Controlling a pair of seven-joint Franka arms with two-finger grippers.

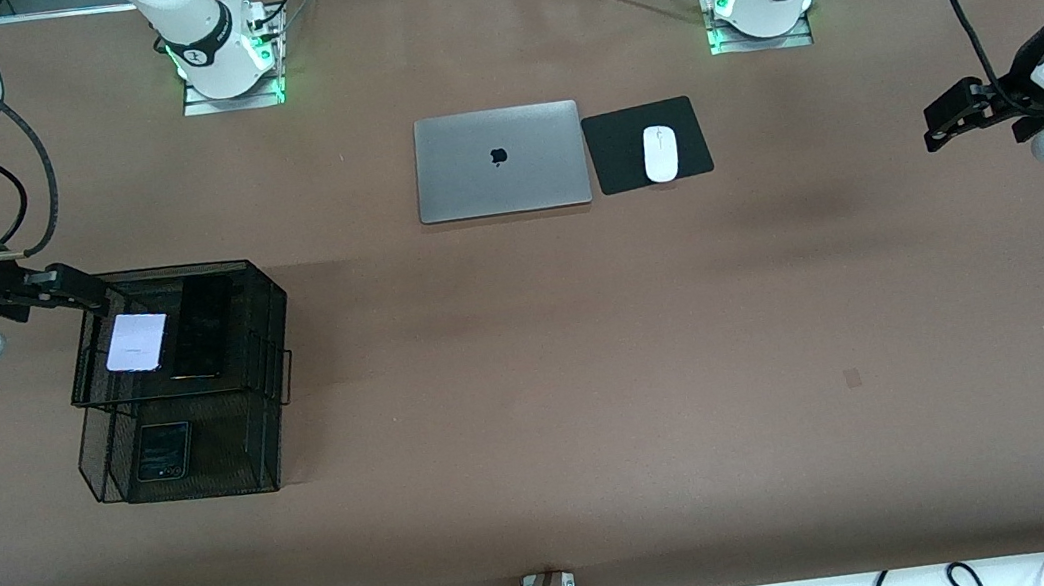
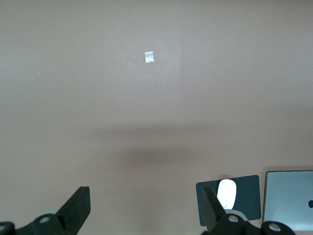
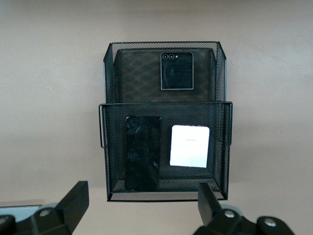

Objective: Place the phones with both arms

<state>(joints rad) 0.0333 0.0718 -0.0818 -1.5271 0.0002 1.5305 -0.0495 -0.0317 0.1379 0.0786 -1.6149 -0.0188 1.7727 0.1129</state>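
A two-tier black mesh tray [image 1: 268, 296] stands toward the right arm's end of the table. Its upper tier holds the pale lilac phone [image 1: 136, 342] beside the longer black slab phone [image 1: 201, 327]. The small black phone [image 1: 164, 451] lies in the lower tier, nearer the front camera. The right wrist view shows all three: lilac phone [image 3: 190, 146], slab phone [image 3: 143, 152], small black phone [image 3: 177, 71]. My right gripper [image 1: 83, 288] [image 3: 143, 193] hangs open and empty by the upper tier's rim [image 3: 166, 196]. My left gripper [image 1: 941, 122] [image 2: 145, 196] waits open and empty over bare table at the left arm's end.
A closed grey laptop [image 1: 500, 162] [image 2: 288, 198] lies mid-table near the bases. Beside it a white mouse [image 1: 660, 154] [image 2: 226, 192] sits on a black pad [image 1: 615, 155] [image 2: 249, 196]. A small tape mark [image 1: 852, 378] [image 2: 149, 57] is on the table. Cables run along the front edge.
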